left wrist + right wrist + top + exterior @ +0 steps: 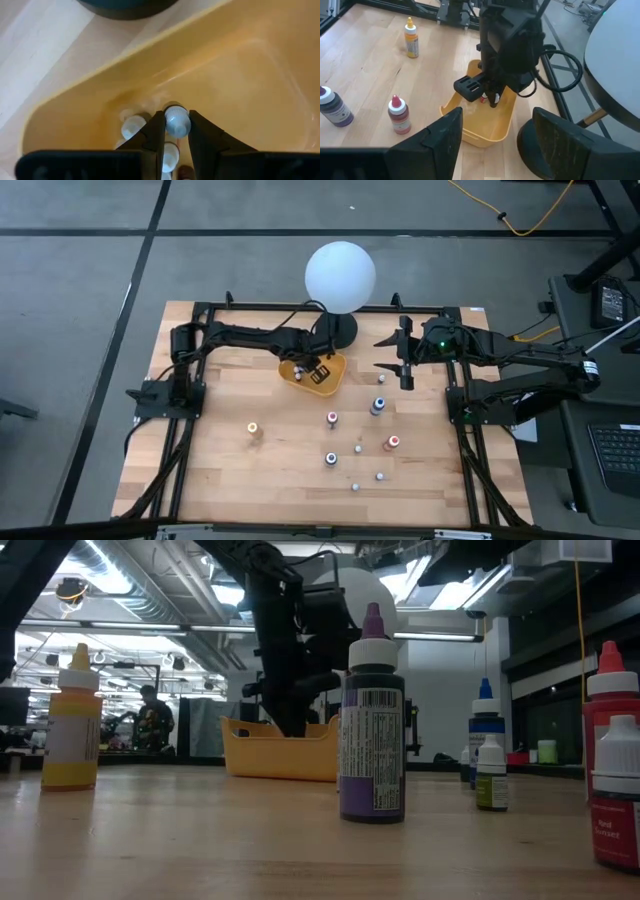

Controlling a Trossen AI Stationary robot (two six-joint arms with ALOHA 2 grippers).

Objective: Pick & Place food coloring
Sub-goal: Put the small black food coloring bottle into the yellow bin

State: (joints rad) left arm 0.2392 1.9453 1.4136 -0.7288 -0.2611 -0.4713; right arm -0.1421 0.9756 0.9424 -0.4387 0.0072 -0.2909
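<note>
You are looking down on a wooden table (220,470) with a dark arm along each side. At the far edge stands a big white globe (340,275) on a black base (341,330). Just in front of that base sits a yellow tray (335,375).

Your left arm (250,337) reaches across the far side of the table, and the left gripper (318,370) points down into the tray. In the left wrist view its two fingers (152,137) close on the white cap of a small bottle (177,121), which sits squarely between the tips, over the tray floor. More white-capped bottles lie in the tray: one (133,126) just beside the held one, another (170,155) nearer the wrist, showing in the gap between the fingers.

Your right arm (520,360) waits at the far right of the table. The right gripper (404,360) hangs apart from the tray with its fingers spread wide, holding nothing.

The rest of the food coloring stands loose on the open table, nearer the front: a yellow bottle (254,429) well to the left, then a purple one (332,420), a blue one (378,406), a red one (393,444) and another red one (331,460). A few very small pale bottles (358,448) stand among them.
</note>
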